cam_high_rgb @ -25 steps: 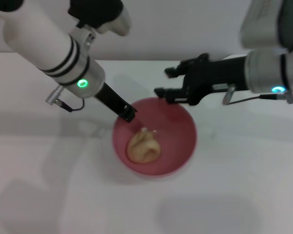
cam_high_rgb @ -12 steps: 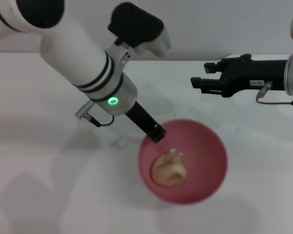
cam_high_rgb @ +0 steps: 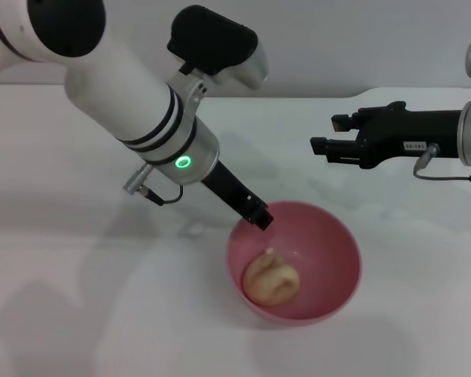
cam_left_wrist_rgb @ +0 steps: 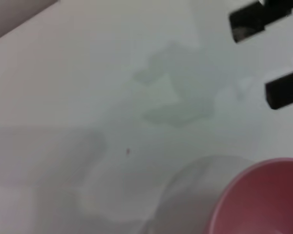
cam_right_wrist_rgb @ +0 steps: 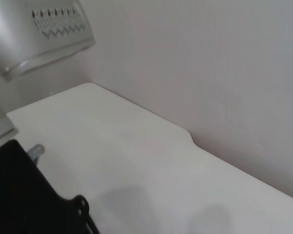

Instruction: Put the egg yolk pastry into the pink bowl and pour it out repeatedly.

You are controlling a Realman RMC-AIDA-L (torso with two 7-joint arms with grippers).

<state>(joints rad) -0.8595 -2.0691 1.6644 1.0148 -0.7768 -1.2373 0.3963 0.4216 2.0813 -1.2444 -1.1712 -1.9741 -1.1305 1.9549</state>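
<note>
— The egg yolk pastry (cam_high_rgb: 272, 279): where is it?
— Inside the pink bowl (cam_high_rgb: 330, 236), which stands upright on the white table (cam_high_rgb: 78, 275).
— And the grippers?
— Left gripper (cam_high_rgb: 258, 217) is at the bowl's far rim; whether it grips, I cannot tell. Right gripper (cam_high_rgb: 330, 135) hovers beyond the bowl, fingers apart, holding nothing.
— Surroundings?
— A pale wall (cam_right_wrist_rgb: 210, 63). A small label on the right gripper, unreadable.
</note>
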